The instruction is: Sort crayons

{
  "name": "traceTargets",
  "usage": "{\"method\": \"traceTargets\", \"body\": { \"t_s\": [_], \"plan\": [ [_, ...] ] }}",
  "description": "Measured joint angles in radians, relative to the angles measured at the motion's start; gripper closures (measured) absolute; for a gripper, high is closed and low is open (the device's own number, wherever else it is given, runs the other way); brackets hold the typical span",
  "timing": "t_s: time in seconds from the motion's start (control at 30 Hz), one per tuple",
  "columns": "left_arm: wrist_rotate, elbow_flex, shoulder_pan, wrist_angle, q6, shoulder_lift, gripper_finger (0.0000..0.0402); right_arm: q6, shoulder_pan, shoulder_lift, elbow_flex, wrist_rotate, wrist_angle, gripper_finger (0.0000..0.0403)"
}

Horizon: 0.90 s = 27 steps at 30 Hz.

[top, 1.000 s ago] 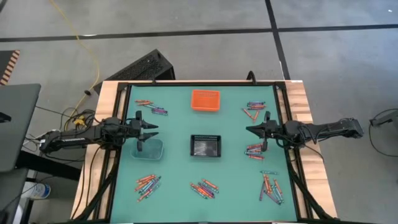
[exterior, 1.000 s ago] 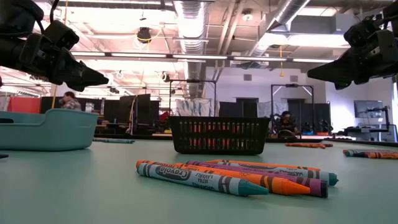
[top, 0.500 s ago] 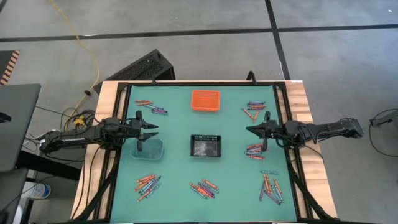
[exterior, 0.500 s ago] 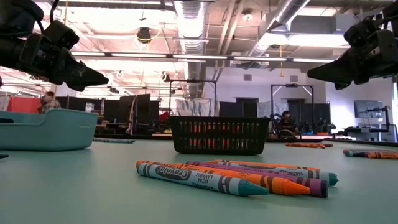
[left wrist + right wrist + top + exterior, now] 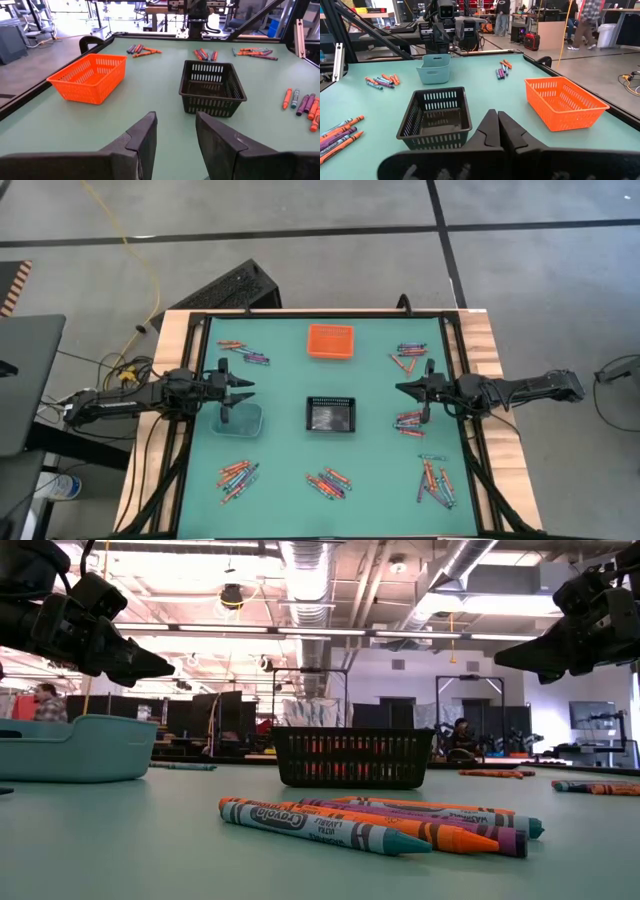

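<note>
Paper-wrapped crayons (image 5: 328, 482) lie in piles around the black mesh bin (image 5: 331, 414), left gripper (image 5: 246, 388) at nine o'clock parted and empty, right gripper (image 5: 402, 389) at three o'clock closed.

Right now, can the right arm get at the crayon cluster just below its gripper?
Probably yes. The right gripper, shut, hangs over bare mat close beside those crayons; nothing lies between, though it must open first.

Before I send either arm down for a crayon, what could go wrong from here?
1. The crayons lie in tight, mixed-colour piles, so a pinch may lift two at once or scatter neighbours.
2. The left gripper hangs open just above the pale blue bin; a straight descent could clip its rim.
3. The right gripper is shut and must open before any grasp, or it will just push the crayons by it.
</note>
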Motion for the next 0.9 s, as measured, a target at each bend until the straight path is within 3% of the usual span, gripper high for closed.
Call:
{"method": "traceTargets", "body": {
  "t_s": [0.53,0.9],
  "plan": [
    [-0.001,0.000,0.000,0.009,-0.001,0.000,0.0276,0.000,0.000,0.000,0.000,0.000,0.000,0.0402],
    [0.001,0.000,0.000,0.003,-0.083,0.000,0.0276,0.000,0.000,0.000,-0.002,0.000,0.024,0.0402]
  ]
}}
